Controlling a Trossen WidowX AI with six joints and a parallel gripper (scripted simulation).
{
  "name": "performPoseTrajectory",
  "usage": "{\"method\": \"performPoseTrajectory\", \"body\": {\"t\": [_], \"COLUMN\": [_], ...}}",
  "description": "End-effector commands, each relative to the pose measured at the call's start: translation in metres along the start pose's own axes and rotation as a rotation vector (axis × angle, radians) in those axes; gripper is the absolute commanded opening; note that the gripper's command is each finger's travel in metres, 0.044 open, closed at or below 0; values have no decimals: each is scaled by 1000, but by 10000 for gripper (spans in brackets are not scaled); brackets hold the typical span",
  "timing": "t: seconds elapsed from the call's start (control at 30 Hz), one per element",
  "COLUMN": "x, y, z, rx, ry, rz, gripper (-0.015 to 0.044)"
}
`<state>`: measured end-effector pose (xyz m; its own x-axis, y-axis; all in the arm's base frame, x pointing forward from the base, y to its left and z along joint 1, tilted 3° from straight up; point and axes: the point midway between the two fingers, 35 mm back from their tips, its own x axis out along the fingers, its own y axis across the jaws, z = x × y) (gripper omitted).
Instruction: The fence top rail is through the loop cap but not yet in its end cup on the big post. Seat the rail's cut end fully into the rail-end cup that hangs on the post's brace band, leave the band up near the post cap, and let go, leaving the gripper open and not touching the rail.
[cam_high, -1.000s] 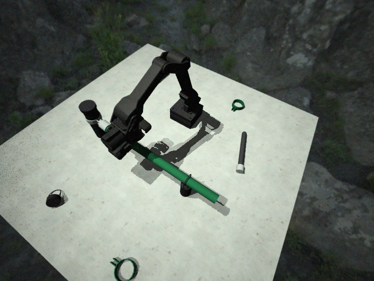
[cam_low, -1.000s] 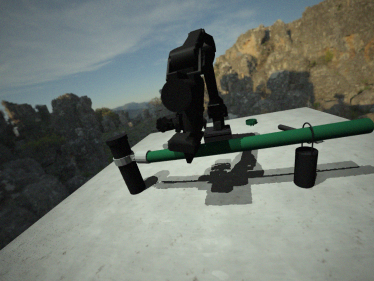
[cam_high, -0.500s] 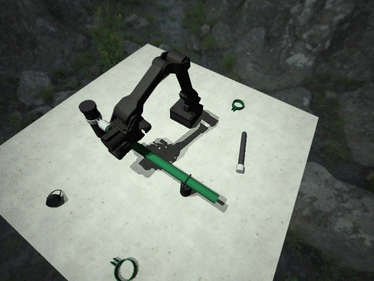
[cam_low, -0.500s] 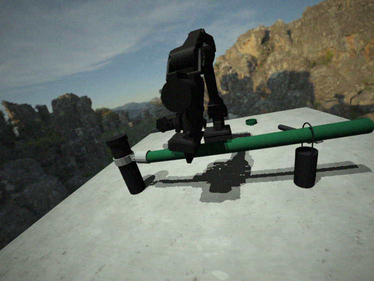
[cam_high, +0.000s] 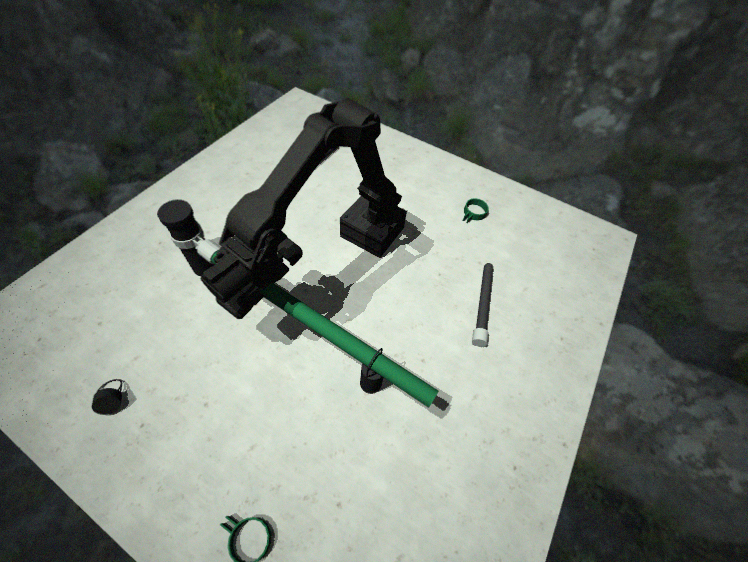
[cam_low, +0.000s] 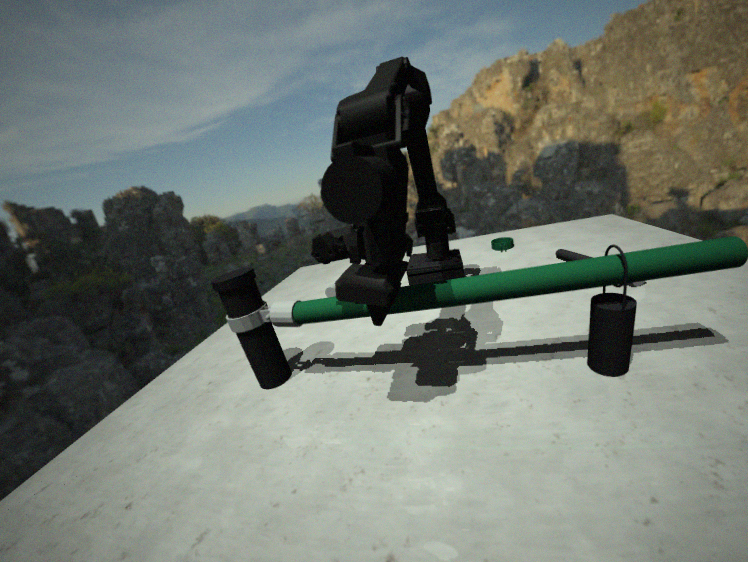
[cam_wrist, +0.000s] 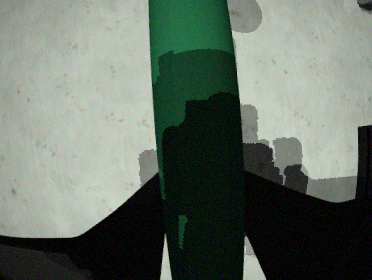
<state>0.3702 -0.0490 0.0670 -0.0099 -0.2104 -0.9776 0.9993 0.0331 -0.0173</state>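
Note:
The green rail (cam_high: 344, 342) (cam_low: 532, 284) (cam_wrist: 192, 30) runs through the wire loop (cam_high: 376, 361) (cam_low: 625, 265) on the short dark post (cam_high: 370, 381) (cam_low: 611, 335). Its cut end is at the mouth of the light rail-end cup (cam_high: 207, 248) (cam_low: 282, 313); how deep it sits inside is hidden. The cup hangs on the brace band (cam_high: 185, 242) (cam_low: 246, 319), a little below the cap (cam_high: 175, 212) (cam_low: 232, 281) of the big post (cam_high: 194, 261) (cam_low: 264, 359). My gripper (cam_low: 377, 302) (cam_wrist: 196, 176) is shut on the rail, near the cup.
A dark rod with a white end (cam_high: 484, 299) lies at the right. A green ring clamp (cam_high: 476, 209) (cam_low: 502, 244) lies at the back, another (cam_high: 230, 543) at the front. A dark cap with a wire loop (cam_high: 109, 401) lies at the left of the pale table (cam_high: 362, 483) (cam_low: 362, 471).

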Motion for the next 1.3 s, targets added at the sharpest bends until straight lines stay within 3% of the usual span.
{"method": "performPoseTrajectory", "body": {"t": [0.0,1.27], "x": [-3,-1], "y": [0,0], "z": [5,7], "rx": [0,0], "ry": [-13,0], "rz": [3,-2], "gripper": [0,0]}}
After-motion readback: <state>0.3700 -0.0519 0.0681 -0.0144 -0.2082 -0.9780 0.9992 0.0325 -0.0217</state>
